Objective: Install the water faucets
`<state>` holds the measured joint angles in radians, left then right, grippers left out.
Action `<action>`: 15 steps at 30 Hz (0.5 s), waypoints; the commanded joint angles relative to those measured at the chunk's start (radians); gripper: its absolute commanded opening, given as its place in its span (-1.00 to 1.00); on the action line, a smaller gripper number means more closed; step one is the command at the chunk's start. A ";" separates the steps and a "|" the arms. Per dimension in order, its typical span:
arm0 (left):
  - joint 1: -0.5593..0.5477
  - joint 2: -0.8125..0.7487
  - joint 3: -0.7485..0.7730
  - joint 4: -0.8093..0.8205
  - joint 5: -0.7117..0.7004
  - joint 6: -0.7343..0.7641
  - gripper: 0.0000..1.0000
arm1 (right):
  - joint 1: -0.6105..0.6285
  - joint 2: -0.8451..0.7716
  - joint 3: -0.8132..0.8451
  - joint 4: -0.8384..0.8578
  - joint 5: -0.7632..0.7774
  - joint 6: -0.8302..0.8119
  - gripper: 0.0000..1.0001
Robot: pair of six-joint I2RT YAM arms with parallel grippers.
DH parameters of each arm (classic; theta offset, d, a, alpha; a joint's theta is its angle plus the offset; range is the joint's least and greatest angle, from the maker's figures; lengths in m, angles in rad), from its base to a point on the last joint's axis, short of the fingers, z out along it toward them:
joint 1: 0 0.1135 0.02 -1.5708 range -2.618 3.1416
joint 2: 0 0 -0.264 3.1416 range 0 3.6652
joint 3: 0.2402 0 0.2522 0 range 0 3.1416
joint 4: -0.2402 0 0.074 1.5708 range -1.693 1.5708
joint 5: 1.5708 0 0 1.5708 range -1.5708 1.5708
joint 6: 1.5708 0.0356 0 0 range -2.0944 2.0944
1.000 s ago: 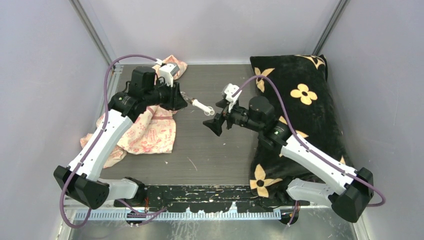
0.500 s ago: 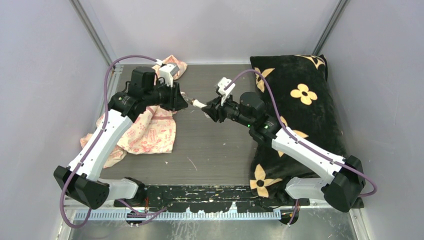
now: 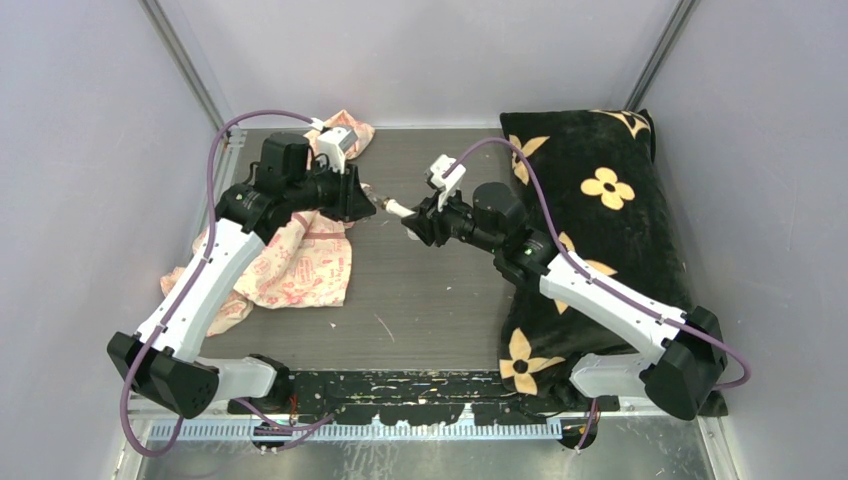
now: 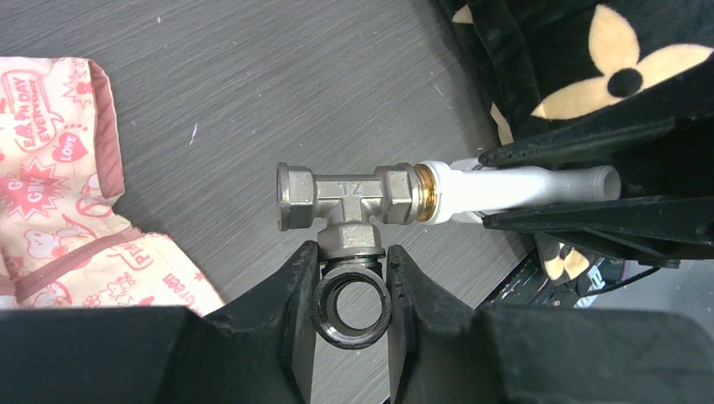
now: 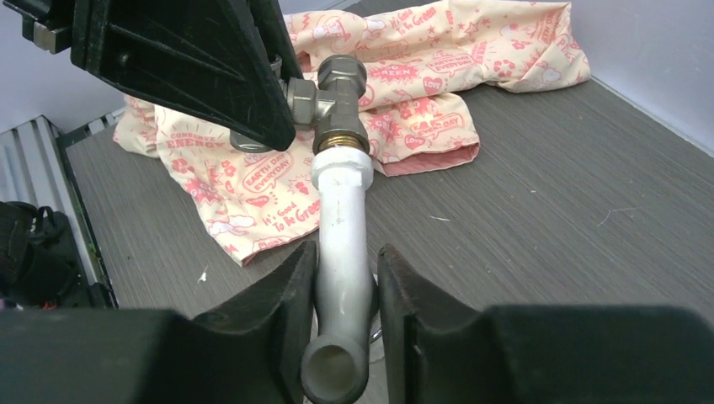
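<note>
The left gripper (image 4: 351, 251) is clamped on the lower branch of the metal T-fitting (image 4: 345, 195), with the open round mouth of that branch sitting between its fingers. The right gripper (image 5: 345, 252) is closed around the barrel of the white tap (image 5: 341, 210). The tap's brass tip (image 4: 427, 192) meets one end port of the fitting; how deep the thread has gone cannot be told. The joined pair is held above the counter (image 3: 430, 300), in its far half and a little left of the middle between the side edges. The fitting looks rigid, dense and smooth, so it may twist in the jaws under torque; gripping the short branch near the body seems sound. The tap looks light, stiff plastic with a slick round barrel, likely to spin in the fingers and to cross-thread if tilted, so it is best held close behind the collar and kept in line with the port. Open counter lies below and toward the near edge. The pink cloth (image 3: 300, 265) runs along the left edge and the black cushion (image 3: 600, 200) along the right, both soft and close behind the wrists.
</note>
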<state>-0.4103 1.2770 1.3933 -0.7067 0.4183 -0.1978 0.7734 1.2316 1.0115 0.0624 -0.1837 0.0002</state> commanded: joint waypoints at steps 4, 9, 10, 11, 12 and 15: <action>0.001 -0.057 0.023 0.091 0.050 0.008 -1.00 | 0.004 0.023 0.066 -0.016 0.052 0.129 -0.85; -0.001 -0.102 -0.085 0.268 0.054 0.017 -1.00 | -0.037 0.041 0.103 -0.031 0.006 0.453 -0.99; -0.001 -0.121 -0.130 0.344 0.058 0.019 -1.00 | -0.058 0.055 0.119 -0.040 -0.037 0.537 -0.99; -0.001 -0.141 -0.180 0.413 0.059 0.022 -1.00 | -0.084 0.072 0.140 -0.049 -0.092 0.623 -0.99; -0.001 -0.158 -0.223 0.479 0.055 0.027 -1.00 | -0.116 0.090 0.156 -0.048 -0.158 0.702 -0.99; -0.001 -0.199 -0.317 0.603 0.056 0.061 -1.00 | -0.214 0.151 0.158 0.039 -0.354 0.983 -0.99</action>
<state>-0.3996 1.1511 1.1538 -0.4019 0.4053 -0.1822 0.6655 1.3228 1.1145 -0.0223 -0.3222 0.5491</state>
